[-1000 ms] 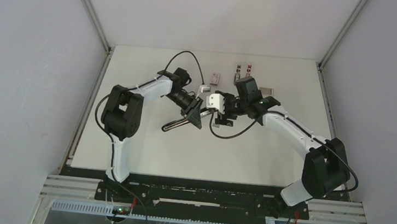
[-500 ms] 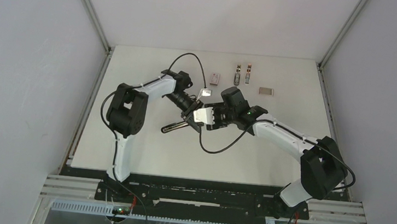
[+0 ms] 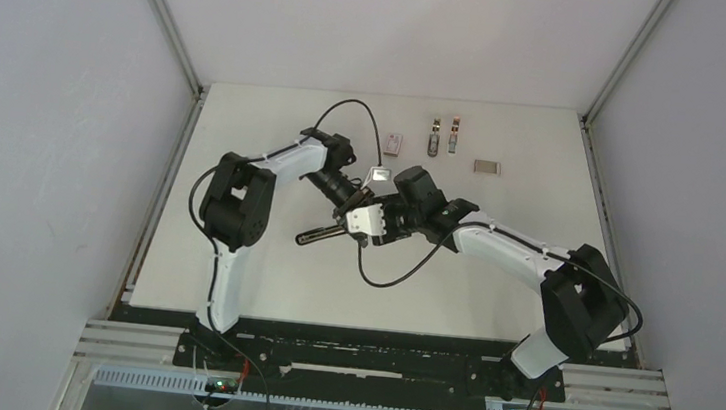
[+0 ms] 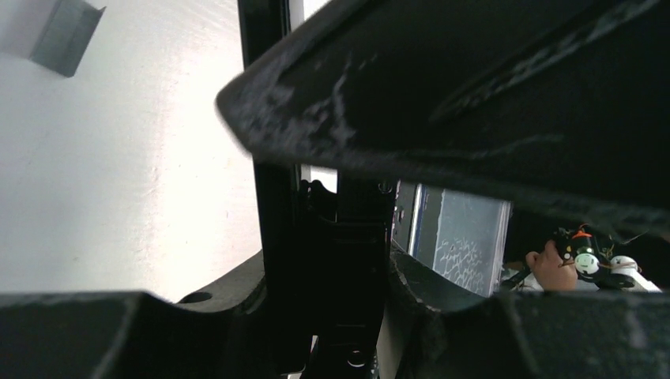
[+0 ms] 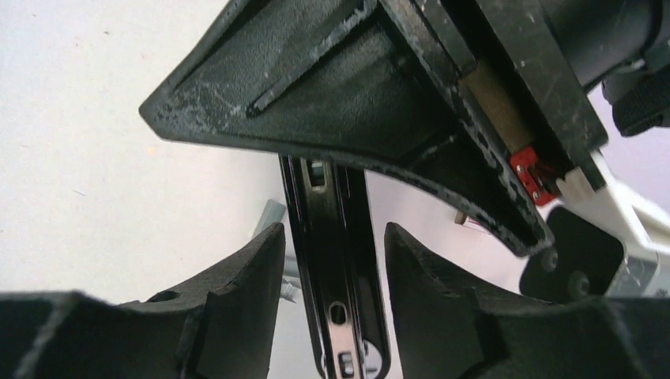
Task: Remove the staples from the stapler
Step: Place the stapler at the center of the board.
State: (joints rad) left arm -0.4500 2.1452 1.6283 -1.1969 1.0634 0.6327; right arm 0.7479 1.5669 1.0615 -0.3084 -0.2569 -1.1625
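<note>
Here is the stapler (image 3: 319, 232), long, slim and black, held at the middle of the tabletop (image 3: 262, 276) and, as far as I can judge, lifted well clear of it. The left tool (image 3: 348, 212) is clamped on the stapler near its far end, so most of its length juts free. The right tool (image 5: 333, 229) straddles the stapler with its fingers parted, a sliver of light showing on either side of the stapler, so nothing is gripped there. In handling, I'd expect a stiff metal body of modest weight, smooth enough to slip if pinched lightly (and hinged, so one half may swing while the other is held). The narrow flanks of the stapler, about where the right tool's fingers (image 5: 237, 292) stand, look like the sound place to bite. In the right wrist view the stapler is a glossy black channel with small slots and holes along it and a silvery patch at its lower end. A short silvery-grey strip of staples (image 4: 67, 35) lies on the tabletop off to one side of the stapler. It is tiny, light, likely to crumble apart under a hard squeeze, and best nipped across its width. Whether more sit inside the stapler I cannot tell.
</note>
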